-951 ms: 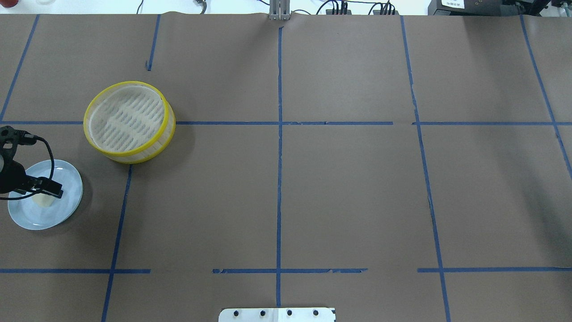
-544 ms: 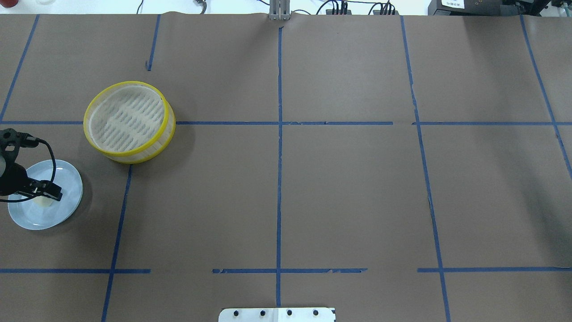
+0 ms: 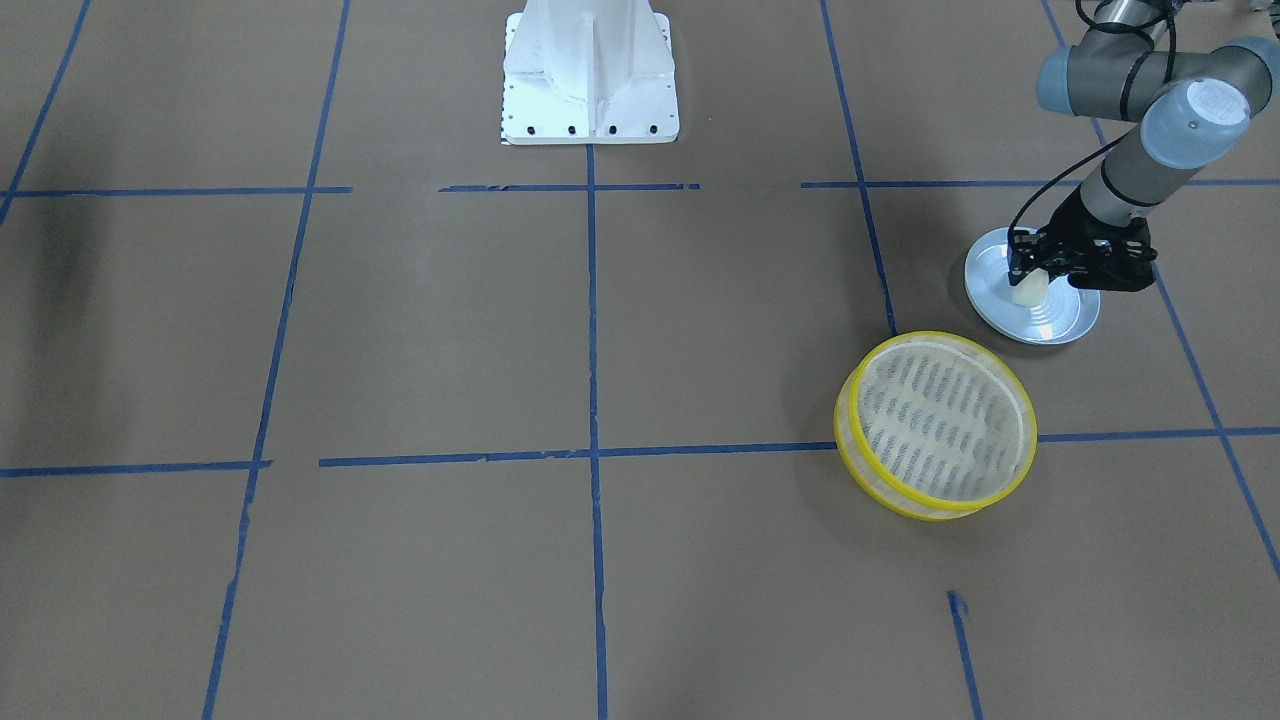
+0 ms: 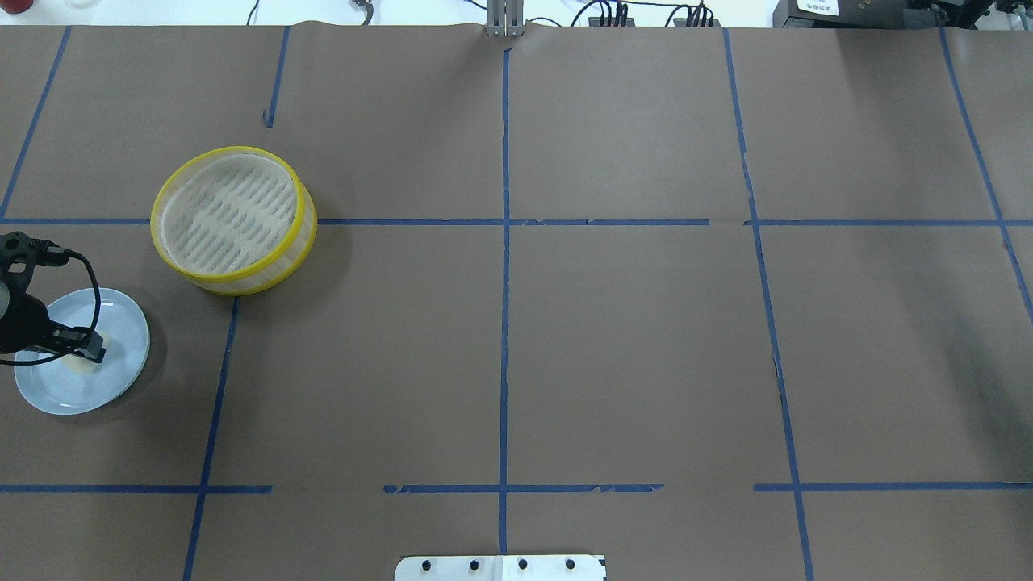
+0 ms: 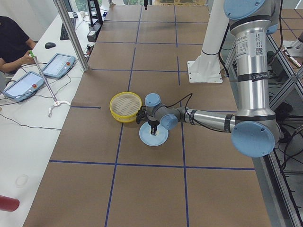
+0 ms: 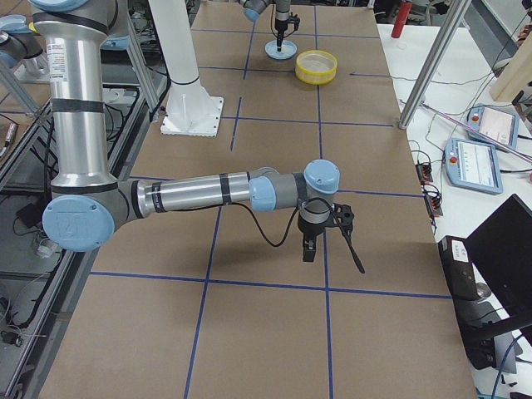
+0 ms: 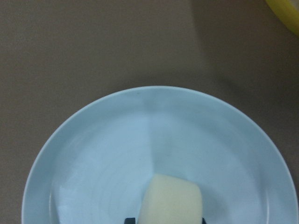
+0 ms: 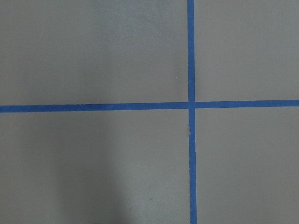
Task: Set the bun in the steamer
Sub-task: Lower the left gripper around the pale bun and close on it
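Cream-white bun [image 3: 1028, 291] at the tips of the left fingers [image 3: 1022, 262], on the blue plate [image 3: 1050, 325].
Whether the fingers pinch it cannot be told; yellow-rimmed steamer [image 3: 940, 500] stands well apart from them on the tabletop [image 3: 700, 350].

Opposed exterior views, steamer [image 3: 940, 425] in both

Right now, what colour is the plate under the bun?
Pale blue. The plate shows best in the left wrist-mounted view.
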You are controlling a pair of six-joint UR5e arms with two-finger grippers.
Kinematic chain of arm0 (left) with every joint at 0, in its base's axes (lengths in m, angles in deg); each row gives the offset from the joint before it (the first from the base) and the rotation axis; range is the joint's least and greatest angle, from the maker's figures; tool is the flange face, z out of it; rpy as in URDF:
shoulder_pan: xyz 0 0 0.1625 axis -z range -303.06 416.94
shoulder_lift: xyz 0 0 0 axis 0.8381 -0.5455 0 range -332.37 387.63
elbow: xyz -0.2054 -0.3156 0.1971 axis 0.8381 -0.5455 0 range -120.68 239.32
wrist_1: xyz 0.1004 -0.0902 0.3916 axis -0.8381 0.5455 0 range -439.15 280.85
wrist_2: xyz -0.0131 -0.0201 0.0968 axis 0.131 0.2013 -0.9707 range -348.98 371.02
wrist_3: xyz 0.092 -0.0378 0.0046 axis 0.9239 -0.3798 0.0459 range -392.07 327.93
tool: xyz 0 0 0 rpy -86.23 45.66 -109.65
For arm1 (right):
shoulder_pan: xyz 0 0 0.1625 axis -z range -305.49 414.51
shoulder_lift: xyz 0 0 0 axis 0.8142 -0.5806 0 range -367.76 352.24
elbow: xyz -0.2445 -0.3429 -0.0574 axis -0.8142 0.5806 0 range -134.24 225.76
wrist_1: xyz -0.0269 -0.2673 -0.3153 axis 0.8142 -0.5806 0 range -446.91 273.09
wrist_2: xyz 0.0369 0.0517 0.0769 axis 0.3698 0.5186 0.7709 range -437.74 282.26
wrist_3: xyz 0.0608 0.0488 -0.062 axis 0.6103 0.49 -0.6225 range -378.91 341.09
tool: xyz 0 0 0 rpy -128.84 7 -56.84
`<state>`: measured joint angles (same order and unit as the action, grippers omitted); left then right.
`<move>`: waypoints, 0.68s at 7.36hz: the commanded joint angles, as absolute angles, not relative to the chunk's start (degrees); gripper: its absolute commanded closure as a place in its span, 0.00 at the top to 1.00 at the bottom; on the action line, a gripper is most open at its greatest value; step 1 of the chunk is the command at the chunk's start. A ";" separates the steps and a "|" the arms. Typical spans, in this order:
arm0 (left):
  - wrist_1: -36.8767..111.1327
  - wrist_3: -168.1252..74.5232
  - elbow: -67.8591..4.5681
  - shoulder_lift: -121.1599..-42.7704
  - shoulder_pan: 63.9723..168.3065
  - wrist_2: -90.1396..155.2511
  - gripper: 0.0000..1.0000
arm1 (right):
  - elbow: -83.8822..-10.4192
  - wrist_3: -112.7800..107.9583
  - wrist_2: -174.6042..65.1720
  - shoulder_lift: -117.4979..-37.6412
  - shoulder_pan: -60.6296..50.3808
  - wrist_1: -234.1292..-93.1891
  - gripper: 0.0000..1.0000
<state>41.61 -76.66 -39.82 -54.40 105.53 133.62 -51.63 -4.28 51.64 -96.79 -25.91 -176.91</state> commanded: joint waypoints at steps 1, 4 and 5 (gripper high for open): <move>41.61 -76.72 -39.99 -54.29 105.55 133.63 0.40 | -51.63 -4.32 51.64 -96.80 -25.91 -176.91 1.00; 41.61 -76.72 -39.99 -54.20 105.55 133.81 0.38 | -51.63 -4.32 51.64 -96.80 -25.91 -176.91 1.00; 41.61 -76.72 -39.99 -54.20 105.55 133.89 0.38 | -51.63 -4.32 51.64 -96.80 -25.91 -176.91 1.00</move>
